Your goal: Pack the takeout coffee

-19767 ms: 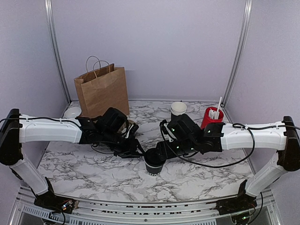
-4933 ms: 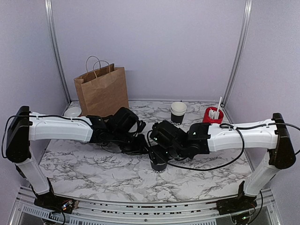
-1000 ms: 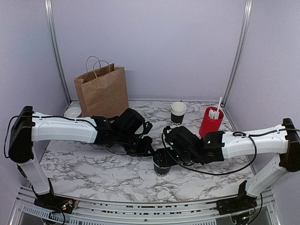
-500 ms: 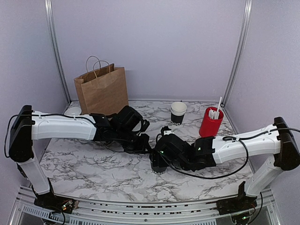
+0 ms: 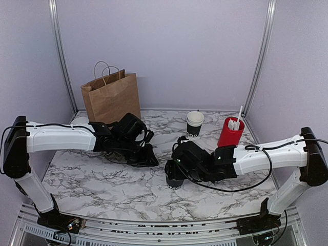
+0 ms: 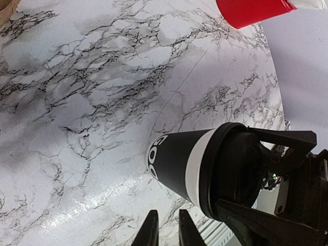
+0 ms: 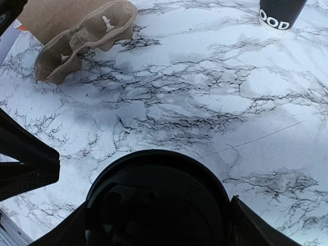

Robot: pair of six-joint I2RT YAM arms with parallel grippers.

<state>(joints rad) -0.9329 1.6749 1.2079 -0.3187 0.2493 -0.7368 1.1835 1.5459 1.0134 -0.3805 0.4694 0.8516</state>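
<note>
Pulled back toward the paper bag (image 5: pixel 111 99) since half a second ago, the left gripper (image 5: pixel 148 157) now sits off the takeout coffee (image 5: pixel 174 181) it had been pressed against, with a strip of bare marble worktop (image 5: pixel 102 184) showing between them. From my station, the left wrist view shows its fingertips (image 6: pixel 151 233) a sliver apart with nothing between them, pointed at the cup's side. The takeout coffee stands upright on the worktop, well apart from the paper bag. In the overhead view it is nearer the front edge and off to the bag's right. Its black lid (image 7: pixel 156 205) is on, with the white rim band showing under it. The right gripper (image 5: pixel 176 169) is where it was, down over the cup's top, its fingers clamped on opposite sides of the lid. In the right wrist view, the lid fills the space between them. A cardboard cup carrier (image 7: pixel 82 38) lies just in front of the paper bag. A nested stack of cups (image 5: pixel 195 124) stands to the bag's right near the back wall. Farther from the bag along that line, a red cup (image 5: pixel 230 132) holds white sticks.
</note>
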